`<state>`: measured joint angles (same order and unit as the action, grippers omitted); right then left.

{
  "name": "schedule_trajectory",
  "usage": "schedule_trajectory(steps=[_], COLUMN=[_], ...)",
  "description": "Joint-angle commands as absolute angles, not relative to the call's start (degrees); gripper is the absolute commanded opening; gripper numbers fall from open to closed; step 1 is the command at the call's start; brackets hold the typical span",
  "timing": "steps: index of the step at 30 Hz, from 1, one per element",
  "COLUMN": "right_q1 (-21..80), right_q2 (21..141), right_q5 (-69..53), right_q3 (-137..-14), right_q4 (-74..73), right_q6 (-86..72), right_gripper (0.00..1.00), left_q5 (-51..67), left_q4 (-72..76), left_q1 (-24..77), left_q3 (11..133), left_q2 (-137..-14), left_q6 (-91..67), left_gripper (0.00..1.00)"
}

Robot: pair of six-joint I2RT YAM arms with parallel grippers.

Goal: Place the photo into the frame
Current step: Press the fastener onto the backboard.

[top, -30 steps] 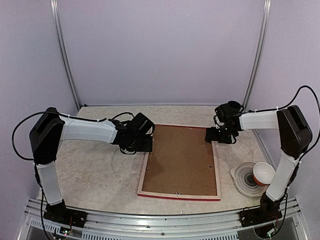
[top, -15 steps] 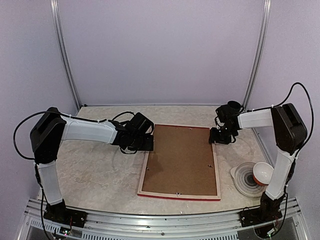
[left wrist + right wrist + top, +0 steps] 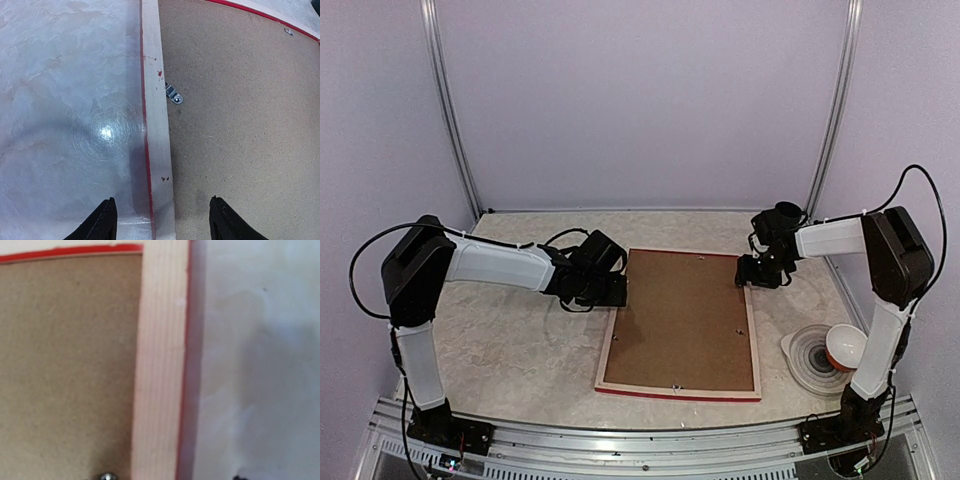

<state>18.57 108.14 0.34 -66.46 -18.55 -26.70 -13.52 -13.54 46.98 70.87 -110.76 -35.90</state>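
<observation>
The frame (image 3: 608, 345) lies face down in the middle of the table, pale wood back up, red at its edges. A plain brown backing board (image 3: 682, 320) fills it. The photo is hidden. My left gripper (image 3: 618, 290) is open, low over the frame's left rail (image 3: 156, 100), one fingertip over the table and the other over the board (image 3: 240, 115). My right gripper (image 3: 748, 275) is at the frame's far right corner, close above the right rail (image 3: 160, 365). Only a dark tip shows at the bottom edge of the right wrist view, with nothing between the jaws.
A small metal clip (image 3: 173, 95) sits on the board by the left rail. A white and orange bowl (image 3: 846, 345) rests on ringed plates (image 3: 812, 358) at the near right. Purple walls close in the table.
The right arm's upper part has swung a little inward, its gripper staying at the frame's corner. The left gripper has shifted slightly along the left rail. The frame has not moved.
</observation>
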Motion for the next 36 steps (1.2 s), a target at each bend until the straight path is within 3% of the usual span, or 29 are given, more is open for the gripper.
schedule_trajectory(steps=[1,36], right_q1=[18.02,18.11], right_q2=[105.0,107.62], right_q5=[0.7,1.74], right_q3=[-66.51,-65.21], right_q4=[-18.65,-20.64], right_q6=[-27.39,-25.2], right_gripper=[0.62,0.52], left_q5=[-13.04,-11.34], left_q4=[-12.32,-11.6], left_q1=[46.76,46.58], left_q3=[70.24,70.29], left_q2=[-111.14,-112.06], left_q6=[-35.75,-36.48], left_gripper=[0.62,0.62])
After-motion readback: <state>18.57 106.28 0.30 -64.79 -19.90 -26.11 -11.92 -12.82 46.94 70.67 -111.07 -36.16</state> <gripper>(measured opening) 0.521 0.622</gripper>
